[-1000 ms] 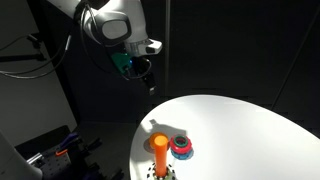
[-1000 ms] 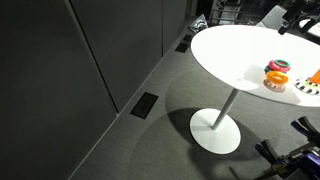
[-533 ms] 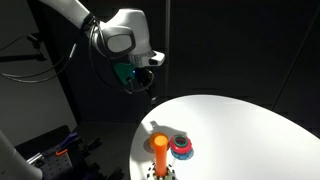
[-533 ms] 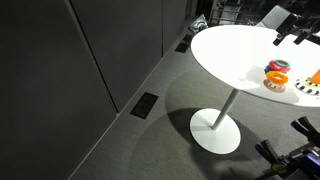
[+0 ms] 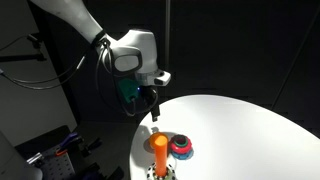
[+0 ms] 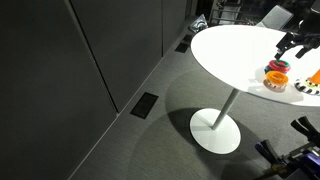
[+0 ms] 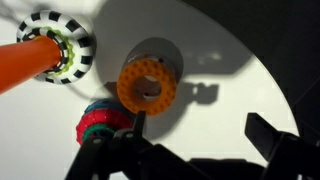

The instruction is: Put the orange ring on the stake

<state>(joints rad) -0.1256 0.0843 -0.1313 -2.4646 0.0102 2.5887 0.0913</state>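
In the wrist view the orange ring (image 7: 147, 85) lies flat on the white table (image 7: 225, 55). The stake (image 7: 25, 62) is an orange peg on a checkered base (image 7: 68, 45) and stands at the upper left. My gripper (image 7: 200, 140) is open and empty. It hangs above the table with one finger near the ring's edge. In an exterior view my gripper (image 5: 150, 108) hovers above the table near the ring (image 5: 158, 130), behind the stake (image 5: 160, 150). My gripper (image 6: 292, 45) also shows above the table's far side.
A red and blue ring-like piece (image 7: 100, 122) lies beside the stake and the orange ring, and it also shows in an exterior view (image 5: 182, 148). The round table (image 5: 250, 120) stands on a single pedestal (image 6: 220, 125). Its edge is close to the objects. Dark walls surround it.
My gripper has moved down and toward the table, from high beside the table edge to well above the table near the orange ring. The ring, stake and red and blue piece have not moved.
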